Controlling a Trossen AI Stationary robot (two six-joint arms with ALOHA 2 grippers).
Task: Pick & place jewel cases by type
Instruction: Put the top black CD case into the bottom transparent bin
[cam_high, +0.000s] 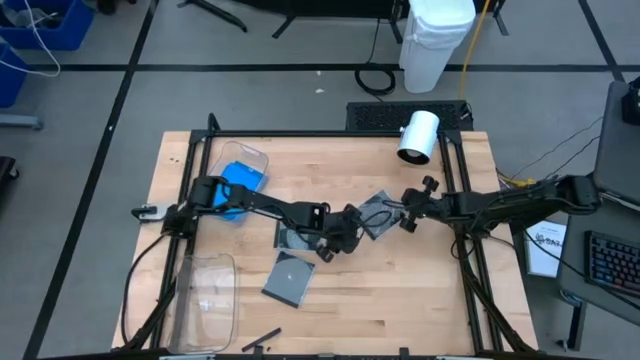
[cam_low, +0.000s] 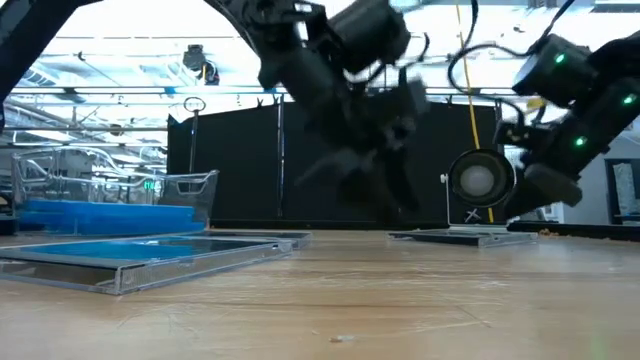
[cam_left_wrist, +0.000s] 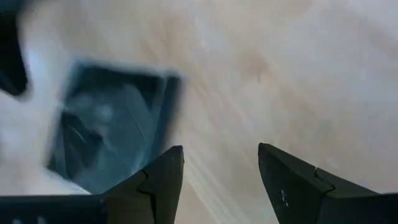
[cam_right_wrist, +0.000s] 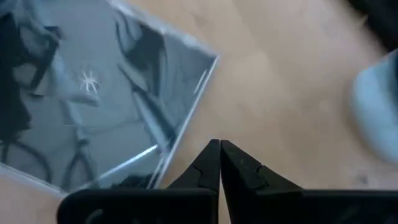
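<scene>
Holding blue jewel cases (cam_high: 243, 180), the bin (cam_high: 222, 157) sits; left fingers (cam_left_wrist: 158, 180) spread, right fingers (cam_right_wrist: 208, 165) pressed together.

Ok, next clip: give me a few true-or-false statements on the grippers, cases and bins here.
1. The right gripper is shut and holds nothing. True.
2. The left gripper grips a case. False: its fingers are open over bare wood.
3. Blue cases lie in the far-left bin. True.
4. The near-left bin is full of blue cases. False: no blue shows in it.
5. Three grey cases remain on the table. True.
</scene>
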